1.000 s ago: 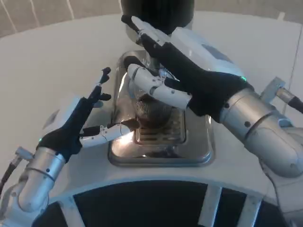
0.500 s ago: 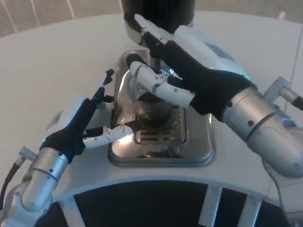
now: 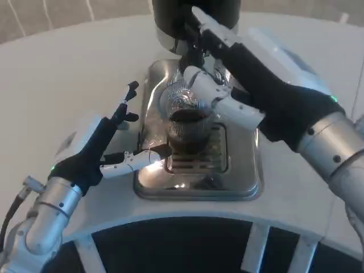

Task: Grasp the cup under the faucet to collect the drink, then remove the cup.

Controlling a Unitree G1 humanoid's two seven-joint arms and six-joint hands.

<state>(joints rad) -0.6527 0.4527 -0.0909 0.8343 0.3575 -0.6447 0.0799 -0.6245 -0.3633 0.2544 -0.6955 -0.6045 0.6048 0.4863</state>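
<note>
Beside right hand (image 3: pixel 250 85), cup (image 3: pixel 186 128), on tray (image 3: pixel 244 182)

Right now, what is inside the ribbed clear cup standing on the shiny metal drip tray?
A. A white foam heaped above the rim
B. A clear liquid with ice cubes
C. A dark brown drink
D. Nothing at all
C: the ribbed clear cup on the shiny metal drip tray shows a dark brown liquid surface inside it.

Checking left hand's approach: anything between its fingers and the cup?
Nothing visible. The left hand is open beside the drip tray, fingers pointing past the cup's left side, only the thumb pointing at the cup. The right hand is over the cup's far side, by the dispenser.
</note>
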